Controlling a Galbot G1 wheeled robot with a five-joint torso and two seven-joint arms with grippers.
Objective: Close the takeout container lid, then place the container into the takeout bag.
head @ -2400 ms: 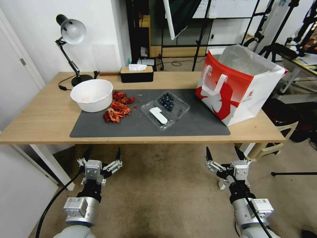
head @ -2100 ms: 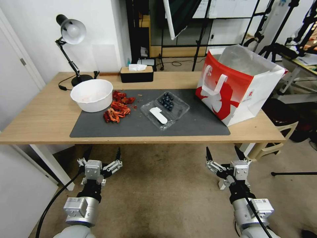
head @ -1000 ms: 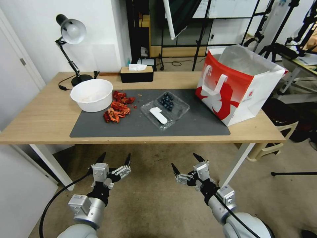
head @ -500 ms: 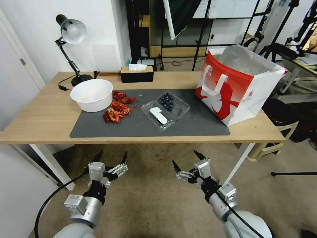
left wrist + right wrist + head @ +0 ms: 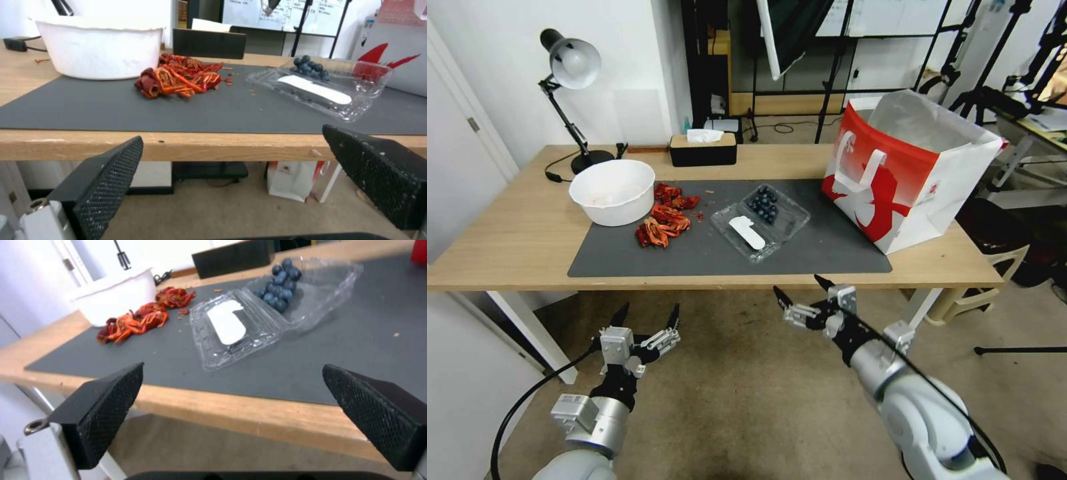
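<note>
The takeout container (image 5: 787, 217) lies open on the grey mat, with dark blueberries (image 5: 764, 203) in its far half. Its lid (image 5: 746, 233), the near half with a white oblong sticker, lies flat on the mat. The red-and-white takeout bag (image 5: 910, 170) stands open at the table's right end. My right gripper (image 5: 799, 287) is open, level with the table's front edge and just in front of the container (image 5: 267, 306). My left gripper (image 5: 649, 313) is open below the front edge, further left, facing the heap of red shells from low down.
A white bowl (image 5: 612, 190) and a heap of red shells (image 5: 664, 217) sit left of the container. A black tissue box (image 5: 703, 150) and a desk lamp (image 5: 570, 67) stand at the back. The wooden table's front edge (image 5: 727, 280) lies between the grippers and the mat.
My right arm has swung in from the lower right and moved forward to the table's front edge. The left gripper has shifted only slightly. Both stay open; nothing on the table has moved.
</note>
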